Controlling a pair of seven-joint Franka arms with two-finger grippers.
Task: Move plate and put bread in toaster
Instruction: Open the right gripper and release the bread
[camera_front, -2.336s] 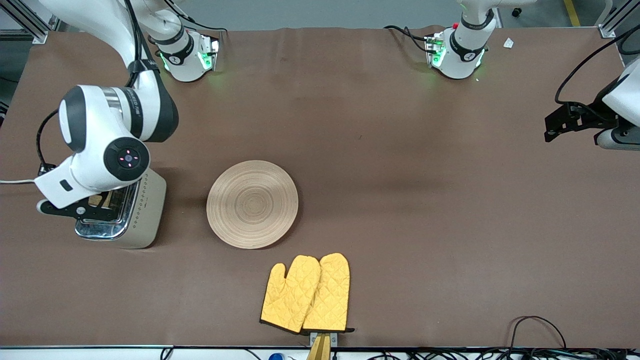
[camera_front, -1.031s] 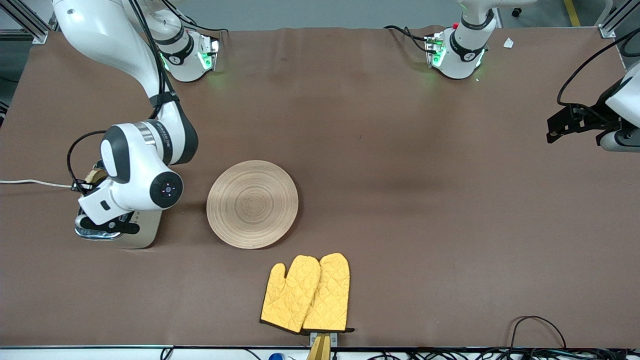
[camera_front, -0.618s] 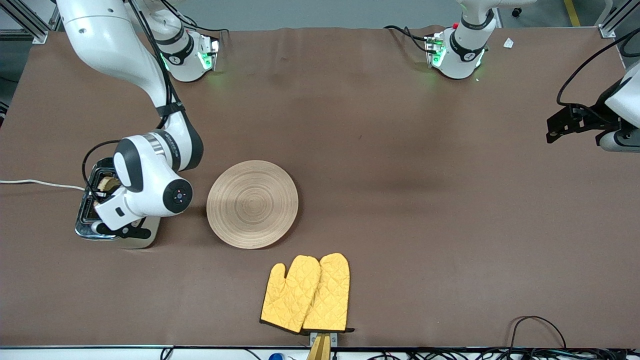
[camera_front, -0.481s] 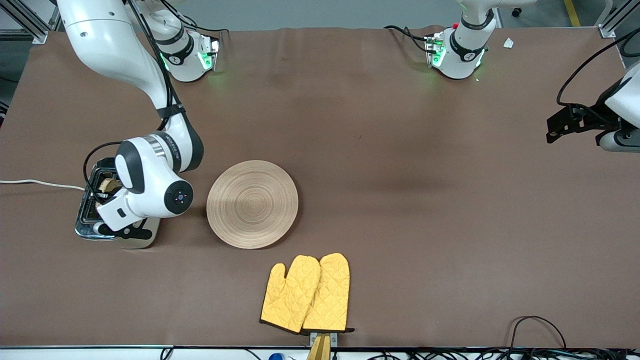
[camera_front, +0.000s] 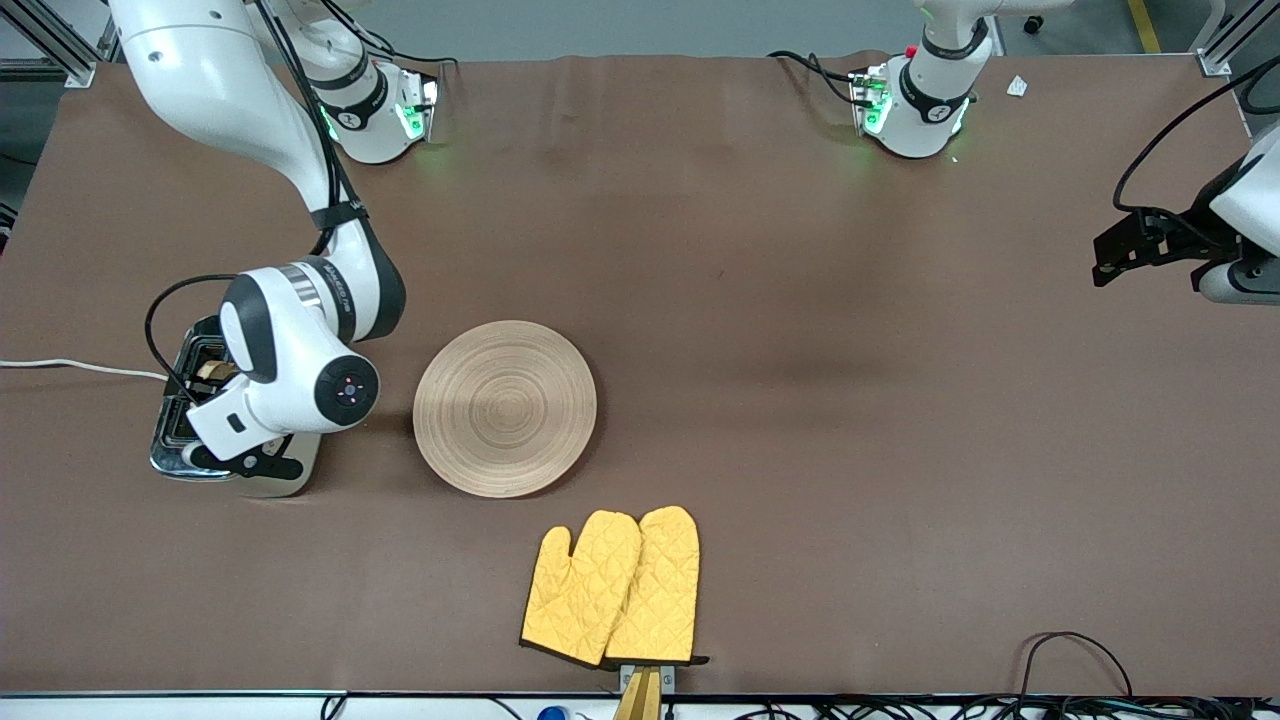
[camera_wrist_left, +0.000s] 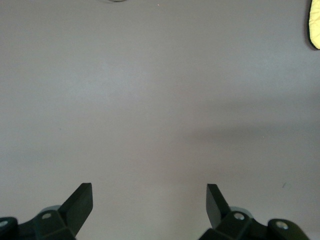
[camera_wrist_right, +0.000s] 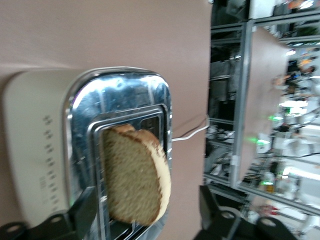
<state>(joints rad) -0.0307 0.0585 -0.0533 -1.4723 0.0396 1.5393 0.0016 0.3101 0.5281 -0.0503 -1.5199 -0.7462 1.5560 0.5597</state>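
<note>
Since a moment ago, right gripper (camera_wrist_right: 145, 215) has drifted slightly over the toaster (camera_front: 235, 425); fingers spread, released. One bread (camera_wrist_right: 136, 176) slice stands on edge in a slot, top protruding, long axis along the slot. One plate (camera_front: 505, 407) beside the toaster, unmoved. Two yellow mitts (camera_front: 612, 587) nearer the camera. Left gripper (camera_wrist_left: 149, 202) waits, open, over bare table (camera_front: 800, 300).

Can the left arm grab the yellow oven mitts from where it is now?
Probably yes. The left end effector waits open over bare table at its own end, and nothing lies on the cloth between it and the yellow oven mitts. It would have to reach some way.
</note>
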